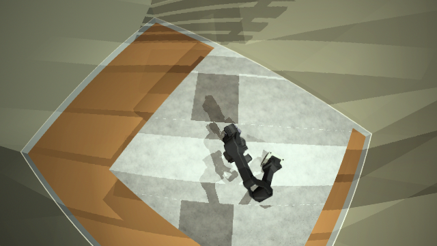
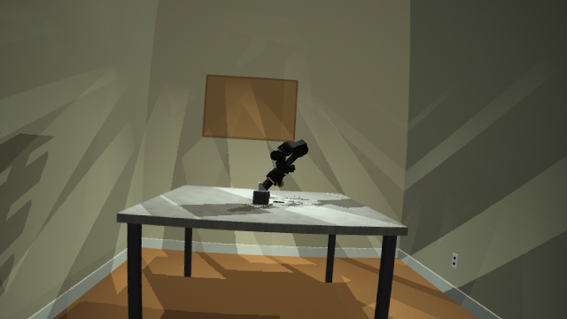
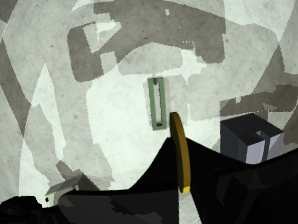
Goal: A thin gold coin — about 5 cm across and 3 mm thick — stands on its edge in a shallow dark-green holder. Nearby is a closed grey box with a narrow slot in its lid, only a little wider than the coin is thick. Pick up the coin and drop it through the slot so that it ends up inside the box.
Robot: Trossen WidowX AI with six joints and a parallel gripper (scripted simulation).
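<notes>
between the two dark fingers of the gripper (image 3: pixel 181 192), the gold coin (image 3: pixel 180 152) stood on edge, pinched at its lower part, with its upper rim rising clear of the fingers. the gripper was clamped shut on the coin, one finger on each flat face. in the wrist view the coin hung above the table (image 3: pixel 120 129), well off its surface. the dark-green holder (image 3: pixel 156 103) lay flat on the table past the coin's top edge, apart from it, its narrow groove showing pale and with nothing standing in it. the grey box (image 3: pixel 252 139) sat to the right of the coin, partly hidden behind the right finger, one corner and a pale side face in sight; its slot showed as a notch in the top's edge.

in the exterior view the arm (image 2: pixel 283 164) bent down over the far half of the table (image 2: pixel 261 219), and the box (image 2: pixel 260 198) stood just before it. a small spot of gold (image 2: pixel 280 182) showed at the gripper, raised above the tabletop. from the top view the coin could not be seen.
</notes>
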